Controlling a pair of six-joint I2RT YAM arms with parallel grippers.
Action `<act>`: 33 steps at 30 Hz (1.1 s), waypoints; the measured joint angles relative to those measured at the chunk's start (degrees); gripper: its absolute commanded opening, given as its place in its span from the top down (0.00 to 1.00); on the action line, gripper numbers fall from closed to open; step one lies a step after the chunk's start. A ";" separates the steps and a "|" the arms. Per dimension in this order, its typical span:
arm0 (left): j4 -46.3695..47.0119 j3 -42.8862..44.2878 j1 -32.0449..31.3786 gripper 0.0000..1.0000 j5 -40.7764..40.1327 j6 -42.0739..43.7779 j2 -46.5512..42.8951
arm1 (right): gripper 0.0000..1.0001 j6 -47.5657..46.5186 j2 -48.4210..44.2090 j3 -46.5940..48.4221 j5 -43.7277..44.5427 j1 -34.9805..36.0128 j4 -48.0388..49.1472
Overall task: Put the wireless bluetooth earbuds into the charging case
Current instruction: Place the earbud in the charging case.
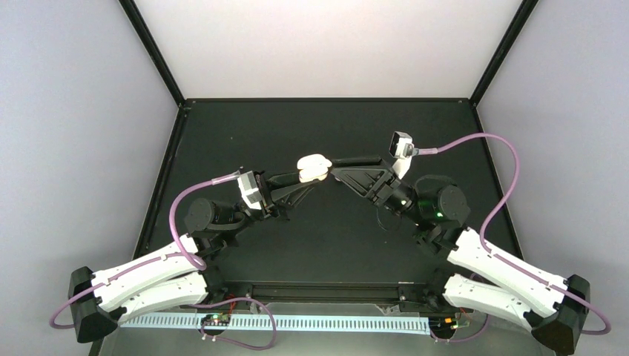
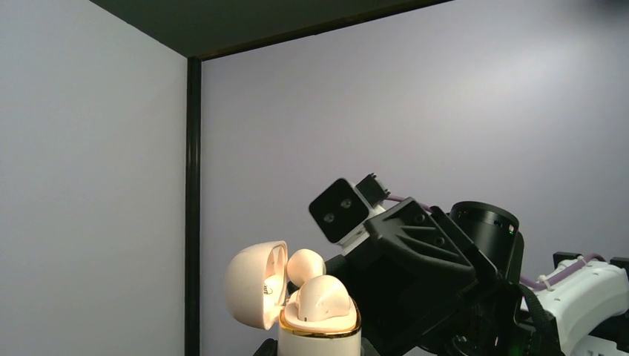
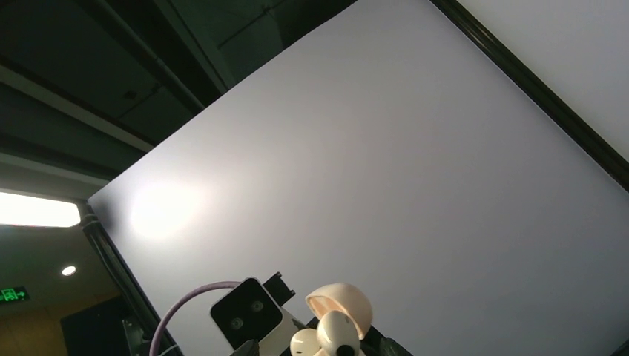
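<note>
Charging case, lid hinged open, is clamped upright above the surface by the left pincer to present its wells; two beige earbuds apparently sit inside, while the right pincer, open or closed unclear, hovers alongside.

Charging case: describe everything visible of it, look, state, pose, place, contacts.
The small glossy cream plastic charging case has a gold band round its rim and a rounded lid hinged open to one side. It stands upright above the black table, gripped low by the left gripper. Two pale beige earbuds sit at its mouth, bulging above the rim. The right gripper is close beside it; contact cannot be told.
</note>
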 measured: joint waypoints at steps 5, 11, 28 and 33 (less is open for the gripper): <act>0.00 0.00 0.00 0.98 -0.13 0.00 0.00 | 0.42 -2.27 -2.54 0.09 -0.11 0.00 -2.64; -0.92 0.00 0.00 0.98 -0.07 -0.20 -0.87 | 0.31 -9.86 -10.14 1.31 2.58 0.00 -12.68; -3.61 0.00 0.00 0.98 5.27 -2.08 -4.37 | 0.29 -34.32 -3.21 25.40 11.82 0.00 -56.70; -4.09 0.00 0.00 0.99 5.29 -2.08 -4.39 | 0.29 -36.35 -0.48 26.69 10.78 0.00 -62.10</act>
